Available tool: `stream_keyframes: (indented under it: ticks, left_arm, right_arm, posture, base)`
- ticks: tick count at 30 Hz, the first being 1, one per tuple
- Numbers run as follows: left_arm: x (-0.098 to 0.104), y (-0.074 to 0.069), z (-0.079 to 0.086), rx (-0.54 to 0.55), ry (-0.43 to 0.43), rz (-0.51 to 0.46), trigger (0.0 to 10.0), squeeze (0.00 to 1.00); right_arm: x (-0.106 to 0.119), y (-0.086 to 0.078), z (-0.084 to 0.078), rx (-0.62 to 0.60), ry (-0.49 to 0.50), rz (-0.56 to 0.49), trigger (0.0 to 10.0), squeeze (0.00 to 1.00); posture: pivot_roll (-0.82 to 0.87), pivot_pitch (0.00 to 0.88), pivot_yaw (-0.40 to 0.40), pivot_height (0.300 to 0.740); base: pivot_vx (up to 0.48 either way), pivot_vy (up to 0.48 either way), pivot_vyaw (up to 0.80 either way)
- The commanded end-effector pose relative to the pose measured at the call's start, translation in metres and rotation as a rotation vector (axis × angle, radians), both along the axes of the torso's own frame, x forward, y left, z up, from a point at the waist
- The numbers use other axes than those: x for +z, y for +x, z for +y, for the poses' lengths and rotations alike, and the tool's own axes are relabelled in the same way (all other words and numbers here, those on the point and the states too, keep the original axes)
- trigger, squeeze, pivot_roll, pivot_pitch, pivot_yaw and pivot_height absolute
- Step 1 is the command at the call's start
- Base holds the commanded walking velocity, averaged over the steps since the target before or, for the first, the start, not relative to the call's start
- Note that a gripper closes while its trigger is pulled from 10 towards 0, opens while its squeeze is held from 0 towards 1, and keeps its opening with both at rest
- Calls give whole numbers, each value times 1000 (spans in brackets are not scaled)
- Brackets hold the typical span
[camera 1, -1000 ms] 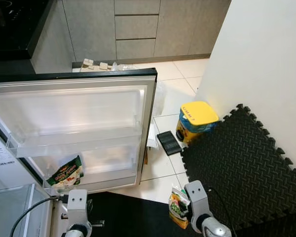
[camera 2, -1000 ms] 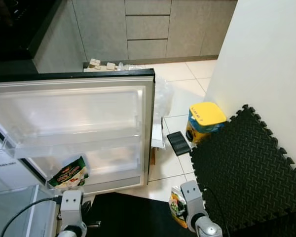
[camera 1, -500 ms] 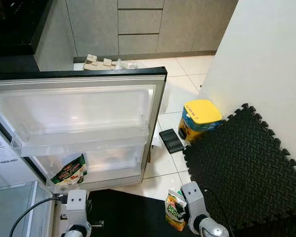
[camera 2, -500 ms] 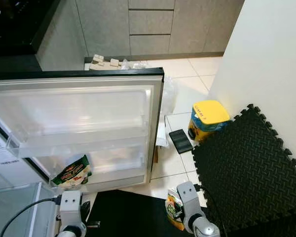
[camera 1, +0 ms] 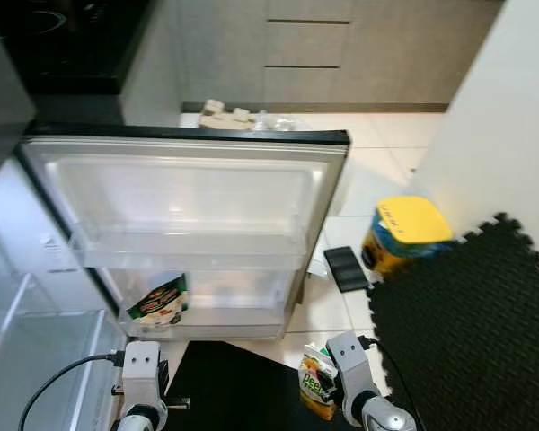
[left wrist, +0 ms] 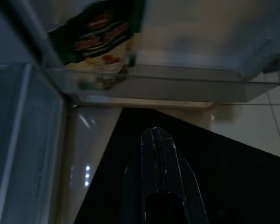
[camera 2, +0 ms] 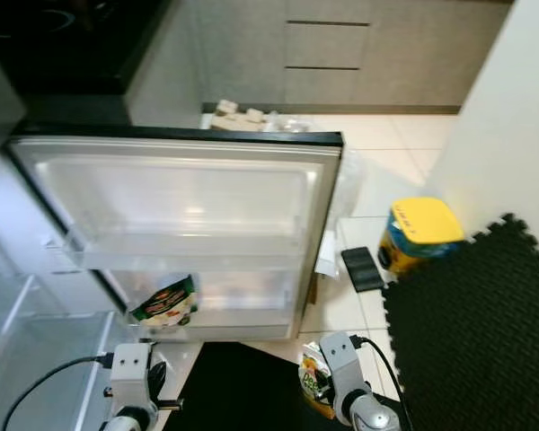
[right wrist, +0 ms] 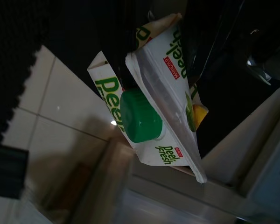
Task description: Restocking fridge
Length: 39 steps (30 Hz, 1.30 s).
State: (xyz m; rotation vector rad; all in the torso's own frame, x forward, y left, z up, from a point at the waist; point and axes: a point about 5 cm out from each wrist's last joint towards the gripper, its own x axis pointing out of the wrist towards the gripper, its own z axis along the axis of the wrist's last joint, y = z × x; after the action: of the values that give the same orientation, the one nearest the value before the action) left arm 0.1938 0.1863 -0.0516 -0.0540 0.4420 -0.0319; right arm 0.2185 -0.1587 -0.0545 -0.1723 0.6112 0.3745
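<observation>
My right claw (camera 1: pixel 328 382) pinches the green-capped white juice carton (camera 1: pixel 315 388) low at 5 o'clock, so I should carry it upright toward the white fridge door's clear shelf (camera 1: pixel 216 314) at 11 o'clock.

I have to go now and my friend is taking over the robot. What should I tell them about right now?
Right gripper: jaws shut on the juice carton, white with a green cap, held low in front of the open fridge.
Left gripper: jaws shut, holding nothing, hanging near the bottom door shelf.
Fridge door is wide open. One snack packet already stands in the lower door shelf; the upper door shelf has nothing in it.
Left to do: put the carton into the fridge, probably onto a door shelf, then let go.
A yellow-lidded tub sits on the floor to the right.
</observation>
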Motion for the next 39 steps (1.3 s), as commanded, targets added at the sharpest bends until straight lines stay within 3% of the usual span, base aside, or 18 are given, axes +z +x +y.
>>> stream_keyframes:
  ticks: [1, 4, 39]
  left_arm:
    - [-5, -7, 0, -19, 11, 34, 10000, 0]
    - [-5, -7, 0, -22, 11, 33, 10000, 0]
    - [-4, -10, -1, -45, -8, 19, 10000, 0]
  right_arm:
    - [-1, -3, 0, 10, -3, -3, 10000, 0]
    - [-1, -3, -1, 12, -7, -4, 10000, 0]
    - [-4, -8, -1, -27, 14, 12, 10000, 0]
  posture:
    - [-69, 78, -54, 729]
    - [-69, 78, -54, 729]
    - [-56, 75, -48, 729]
  base:
    - [0, 0, 800]
    - [0, 0, 800]
    - [0, 0, 0]
